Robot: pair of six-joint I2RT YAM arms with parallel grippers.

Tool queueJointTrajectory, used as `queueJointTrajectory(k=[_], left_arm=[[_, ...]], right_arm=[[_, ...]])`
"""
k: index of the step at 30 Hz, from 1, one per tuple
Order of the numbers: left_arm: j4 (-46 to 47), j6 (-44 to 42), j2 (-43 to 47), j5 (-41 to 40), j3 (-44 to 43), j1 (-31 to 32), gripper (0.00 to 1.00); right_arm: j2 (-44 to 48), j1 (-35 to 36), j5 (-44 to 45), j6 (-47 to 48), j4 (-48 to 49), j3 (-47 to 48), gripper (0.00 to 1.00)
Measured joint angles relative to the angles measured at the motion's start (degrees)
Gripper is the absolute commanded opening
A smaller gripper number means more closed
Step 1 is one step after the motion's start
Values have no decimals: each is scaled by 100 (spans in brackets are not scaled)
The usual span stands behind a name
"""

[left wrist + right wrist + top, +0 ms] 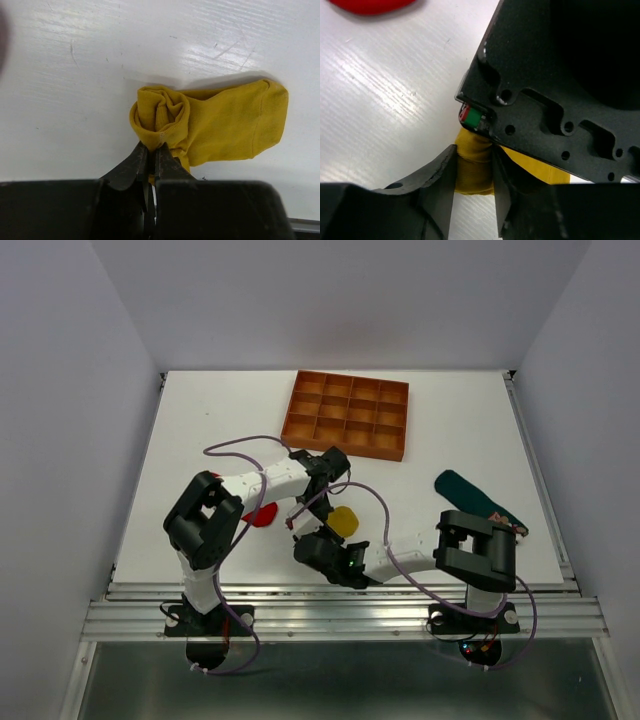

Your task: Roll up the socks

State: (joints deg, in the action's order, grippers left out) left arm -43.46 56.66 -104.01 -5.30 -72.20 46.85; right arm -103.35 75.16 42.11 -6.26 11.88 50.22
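Note:
The yellow sock (pixel 220 125) lies on the white table, one end rolled into a small bundle and the rest flat. My left gripper (pixel 151 147) is shut on the near edge of that rolled end. My right gripper (pixel 472 150) has a finger pressed against each side of the yellow roll (pixel 475 170), right under the left gripper's black body (pixel 555 90). From above, both grippers meet at the yellow sock (pixel 343 521) near the table's front middle. The red sock (pixel 262 516) lies just left of them. The dark teal sock (pixel 478 498) lies flat at the right.
An orange-brown gridded tray (pixel 347 415) stands at the back of the table. Purple cables loop over both arms near the yellow sock. The red sock's edge (pixel 370 5) shows at the top of the right wrist view.

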Motion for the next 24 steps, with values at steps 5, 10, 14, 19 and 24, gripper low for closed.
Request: queueJointTrajectory(k=[5, 10, 14, 19, 24], left_arm=[[20, 2, 0, -46, 0, -46, 14], [37, 42, 7, -57, 0, -46, 40], [68, 81, 118, -57, 11, -44, 51], [201, 83, 448, -107, 24, -101, 56], [498, 35, 979, -116, 195, -407, 57]], right_arm=[[-175, 31, 184, -72, -105, 177, 6], [-173, 37, 212, -205, -168, 168, 2], [-81, 31, 142, -485, -72, 17, 1], [212, -68, -214, -920, 245, -365, 2], [577, -431, -820, -1360, 671, -798, 1]])
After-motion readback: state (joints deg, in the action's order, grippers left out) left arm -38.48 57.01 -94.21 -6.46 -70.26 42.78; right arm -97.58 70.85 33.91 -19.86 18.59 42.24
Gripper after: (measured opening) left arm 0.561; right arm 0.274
